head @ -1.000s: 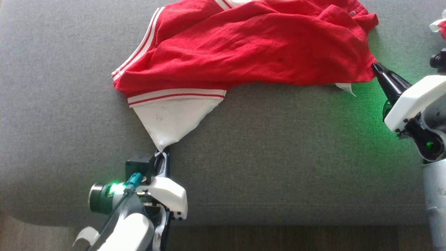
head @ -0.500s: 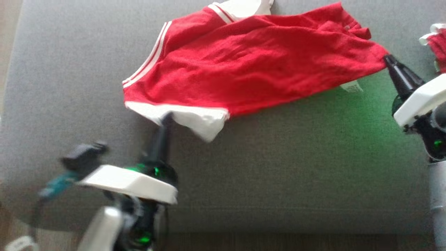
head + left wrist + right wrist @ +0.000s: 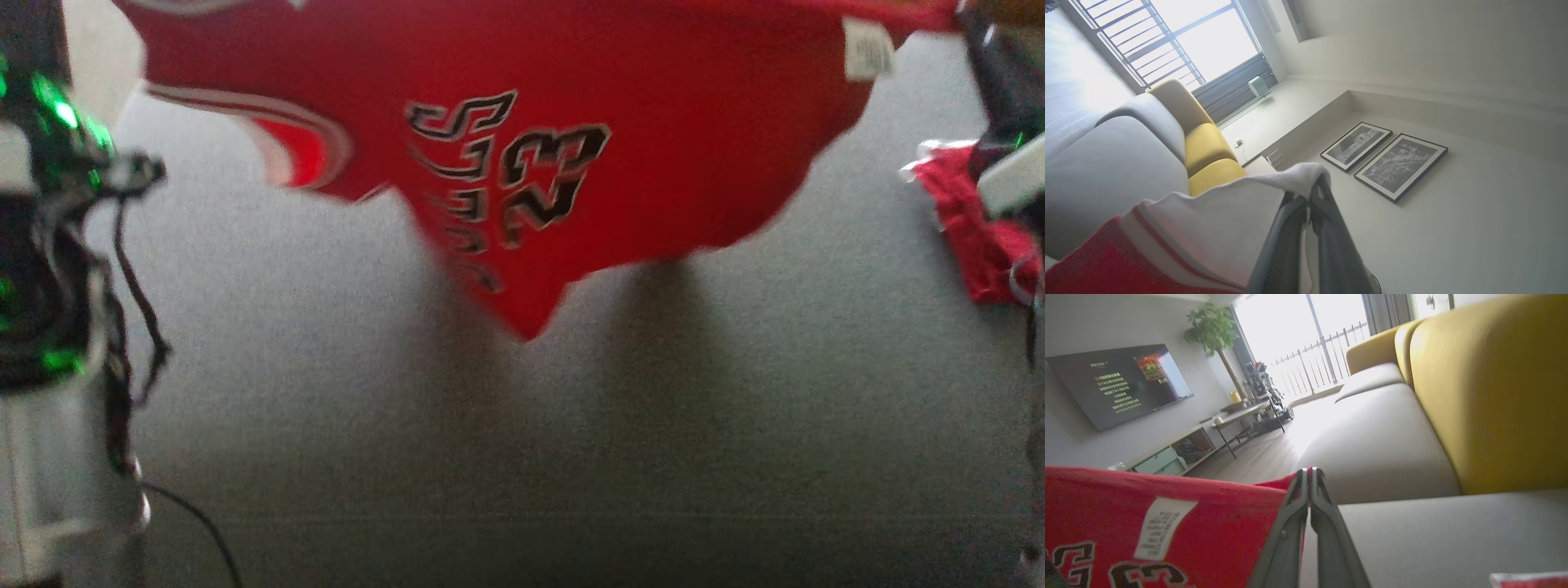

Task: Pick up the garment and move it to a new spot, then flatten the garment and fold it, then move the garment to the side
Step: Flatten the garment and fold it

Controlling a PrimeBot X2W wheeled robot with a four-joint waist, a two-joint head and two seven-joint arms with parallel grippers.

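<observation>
The garment (image 3: 653,122) is a red jersey with white trim and a black number print, hanging spread across the top of the head view above the grey sofa cushion (image 3: 571,457). Its lower point dangles just above the cushion. In the left wrist view my left gripper (image 3: 1312,192) is shut on the garment's white trimmed corner (image 3: 1216,228). The right wrist view has my right gripper (image 3: 1309,477) shut on a red corner of the garment (image 3: 1208,522), near its white label (image 3: 1163,526). My left arm (image 3: 49,269) stands at the left edge, my right arm (image 3: 1008,106) at the upper right.
A second crumpled red cloth (image 3: 976,229) lies on the cushion at the right edge. The yellow backrest (image 3: 1486,396) runs behind the grey seats. A loose cable (image 3: 135,269) hangs by my left arm. Beyond are a wall television (image 3: 1118,384) and a low table (image 3: 1245,412).
Both grippers have risen with the garment, which lay crumpled on the cushion and now hangs stretched between them, print side showing. The head view has shifted too.
</observation>
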